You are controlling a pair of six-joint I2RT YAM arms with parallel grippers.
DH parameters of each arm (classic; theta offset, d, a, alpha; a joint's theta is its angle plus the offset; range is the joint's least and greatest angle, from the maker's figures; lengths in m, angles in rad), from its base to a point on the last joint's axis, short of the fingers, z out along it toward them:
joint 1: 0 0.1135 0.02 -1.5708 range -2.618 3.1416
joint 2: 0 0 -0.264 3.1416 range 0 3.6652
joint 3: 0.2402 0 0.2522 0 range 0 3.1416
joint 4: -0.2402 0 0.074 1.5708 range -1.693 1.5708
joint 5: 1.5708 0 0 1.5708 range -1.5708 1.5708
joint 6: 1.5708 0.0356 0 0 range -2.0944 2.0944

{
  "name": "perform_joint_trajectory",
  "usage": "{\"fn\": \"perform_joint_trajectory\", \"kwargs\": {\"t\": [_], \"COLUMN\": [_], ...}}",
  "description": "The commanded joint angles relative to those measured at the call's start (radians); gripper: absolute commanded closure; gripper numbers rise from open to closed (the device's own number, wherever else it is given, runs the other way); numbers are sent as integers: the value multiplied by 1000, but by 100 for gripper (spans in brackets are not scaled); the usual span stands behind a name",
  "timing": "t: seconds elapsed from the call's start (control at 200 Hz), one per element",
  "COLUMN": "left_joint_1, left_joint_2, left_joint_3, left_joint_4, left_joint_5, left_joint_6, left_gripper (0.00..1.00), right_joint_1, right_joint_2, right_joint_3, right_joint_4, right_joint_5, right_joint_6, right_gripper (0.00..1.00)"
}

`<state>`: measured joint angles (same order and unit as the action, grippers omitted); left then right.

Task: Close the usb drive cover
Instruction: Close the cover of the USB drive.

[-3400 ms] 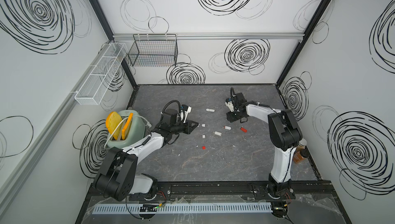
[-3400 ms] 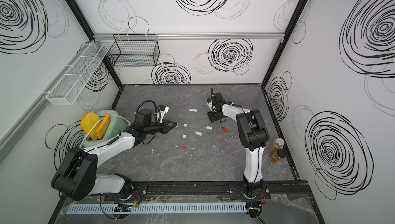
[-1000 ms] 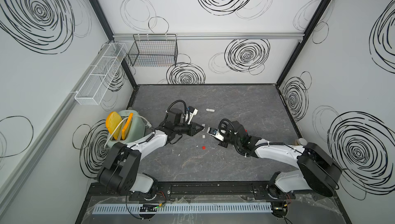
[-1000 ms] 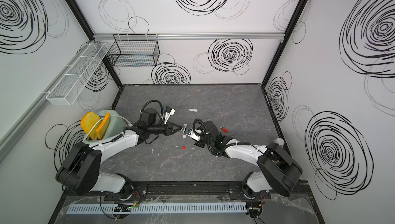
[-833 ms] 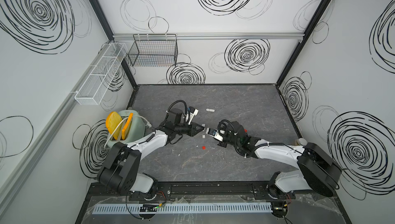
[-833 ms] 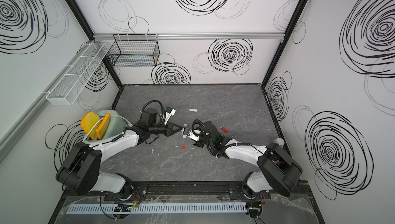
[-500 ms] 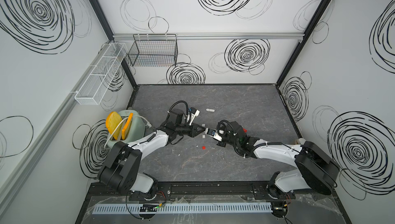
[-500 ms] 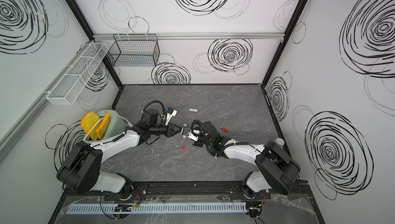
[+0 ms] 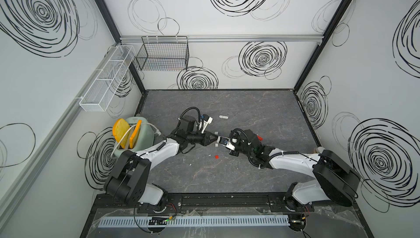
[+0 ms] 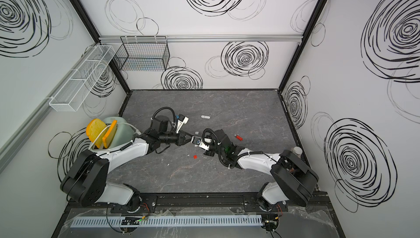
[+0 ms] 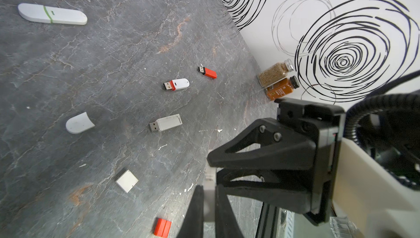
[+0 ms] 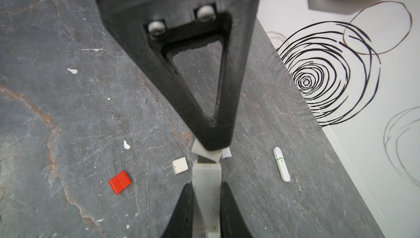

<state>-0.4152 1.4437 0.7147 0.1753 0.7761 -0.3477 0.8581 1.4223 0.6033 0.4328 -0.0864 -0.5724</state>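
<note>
Flat white plastic usb drive [image 12: 206, 180] in R jaws; boxy cover [image 12: 197, 150], L jaws.

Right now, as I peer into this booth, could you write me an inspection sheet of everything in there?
Surface: grey table, white flecks.
Job's things: white drive and cap meet end to end between the grippers; not seen fully joined.
Clutter: red drive, red-white drive, grey drive, all uncapped; round cap, square cap, red cap, loose; green-band drive, capped; toaster; jars.
Grippers: left gripper shut on cap; right gripper shut on drive.
Cables: black hose loops at each wrist; nothing seen snagged.
Surroundings: swirl-marked walls; black basket, white basket hung up.
</note>
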Motion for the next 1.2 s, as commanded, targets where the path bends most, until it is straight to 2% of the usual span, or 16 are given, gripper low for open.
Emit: {"fn": "perform_joint_trajectory", "kwargs": {"t": [0.0, 0.375, 0.535, 0.73, 0.905, 1.031, 1.196], "left_joint_1": [-7, -6, -9, -19, -20, -20, -21], "left_joint_2": [7, 0, -6, 0, -1, -1, -4], "left_joint_3": [19, 4, -12, -12, -19, -23, -24], "left_joint_4": [25, 76, 103, 99, 95, 89, 90], "left_joint_5": [18, 23, 27, 25, 20, 18, 19], "left_joint_6": [-10, -74, -101, -96, -84, -83, -53], "left_gripper": [100, 100, 100, 100, 100, 100, 100], "right_joint_1": [2, 8, 31, 63, 73, 33, -37], "right_joint_2": [-30, -18, 15, 73, 75, 64, 34], "right_joint_3": [-7, -9, 22, 94, 137, 174, 191], "right_joint_4": [95, 255, 308, 354, 370, 333, 313], "right_joint_5": [27, 8, 21, 34, 40, 24, -54], "right_joint_6": [39, 234, 261, 252, 138, 85, 130], "right_gripper": [98, 99, 100, 100, 100, 100, 100]}}
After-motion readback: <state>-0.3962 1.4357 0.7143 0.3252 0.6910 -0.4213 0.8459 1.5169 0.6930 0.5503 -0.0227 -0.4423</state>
